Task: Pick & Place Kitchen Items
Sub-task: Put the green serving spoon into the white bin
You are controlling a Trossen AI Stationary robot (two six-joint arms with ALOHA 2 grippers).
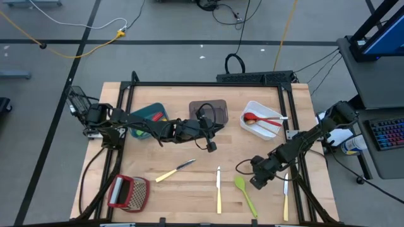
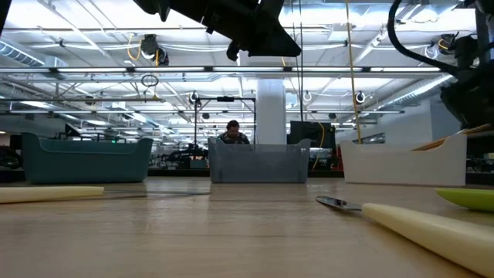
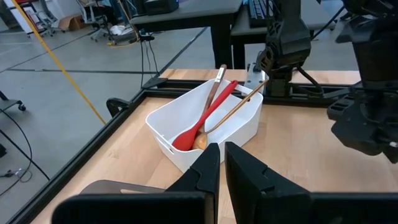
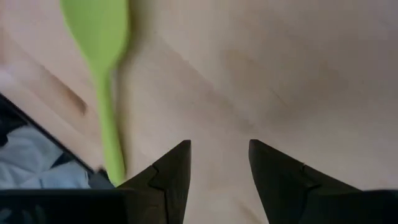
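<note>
High view: right end effector [image 1: 257,179] spread, empty, just beside green silicone spatula [image 1: 245,194] lying flat on desk [image 1: 189,189] | light, flexible blade, slick | grip mid-handle | left end effector [image 1: 211,146] pressed together, empty.

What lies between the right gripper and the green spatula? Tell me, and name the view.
Nothing: in the high view only bare wood separates the open right gripper from the green spatula, which lies just beside it. The right wrist view agrees.
</note>
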